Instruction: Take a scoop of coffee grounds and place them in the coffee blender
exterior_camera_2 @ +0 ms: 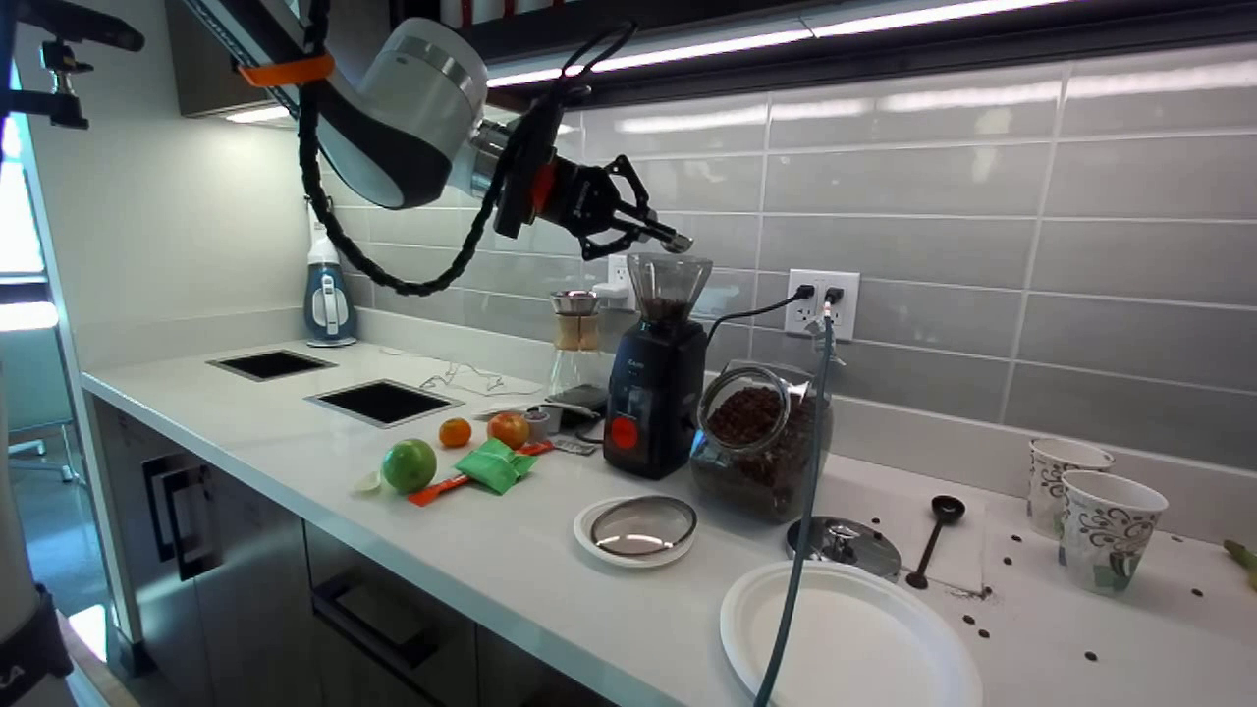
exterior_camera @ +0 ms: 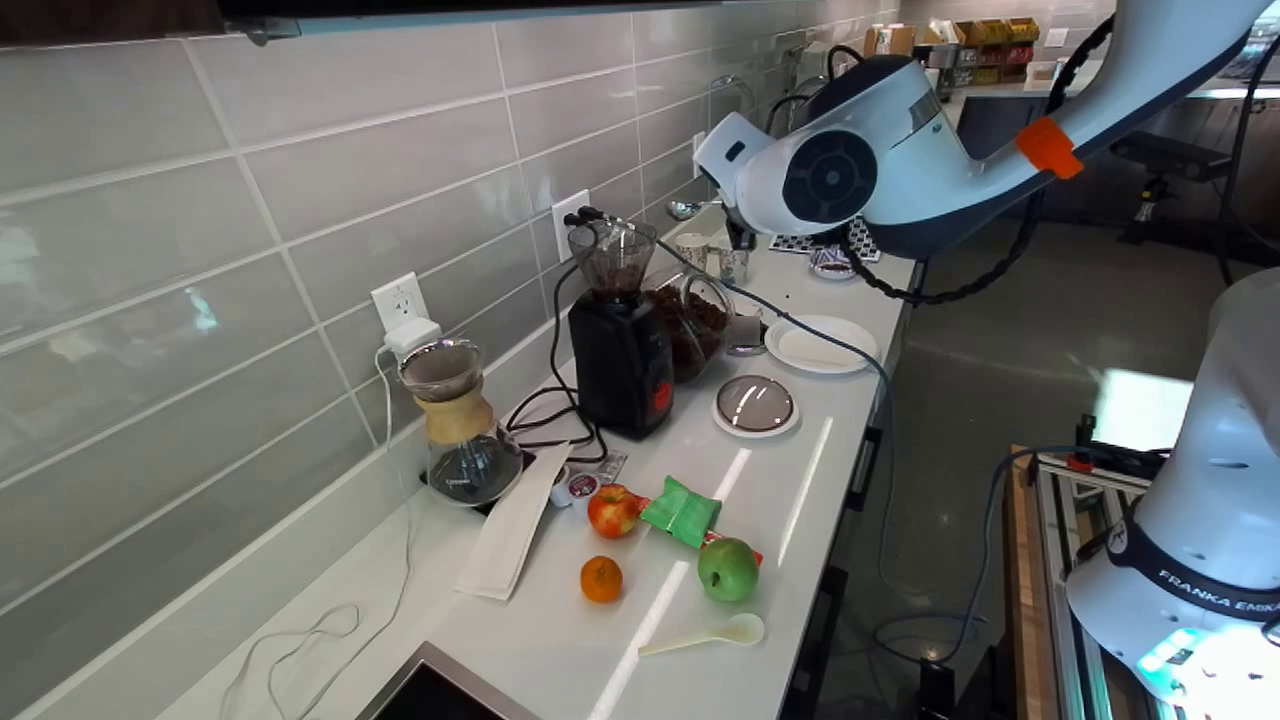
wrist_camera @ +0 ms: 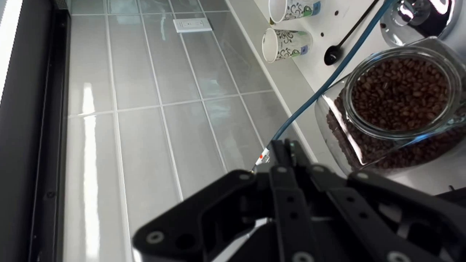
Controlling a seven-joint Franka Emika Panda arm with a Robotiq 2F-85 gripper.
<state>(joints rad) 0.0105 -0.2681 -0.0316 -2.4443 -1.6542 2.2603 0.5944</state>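
— Take me across, left to right, with the coffee blender (exterior_camera_2: 656, 398) as our mark.

— In an exterior view, left of it sit a green fruit (exterior_camera_2: 409, 465), an orange (exterior_camera_2: 455, 432) and a green packet (exterior_camera_2: 496, 464).

— And the gripper (exterior_camera_2: 670, 239)?

— It shows above the blender's hopper (exterior_camera_2: 668, 290), apart from it, clenched, with a small silver scoop in its grip.

— And then?

— Just right of the blender, a glass jar of beans (exterior_camera_2: 741, 486), mouth uncovered. A blue cable (exterior_camera_2: 816, 447) also runs right of the blender; I'd lift the gripper clear of it rather than brush through.

— So where's the scoop (exterior_camera_2: 933, 543)?

— In the gripper; another, a black one, lies flat, well to the right of the blender. Two paper cups (exterior_camera_2: 1110, 540) stand even farther right.

— How would you handle it?

— Emptying it into the hopper looks like the step in hand. Keep the fingers pinched firmly, because the handle could twist. Carry it level over the hopper, then tip it.
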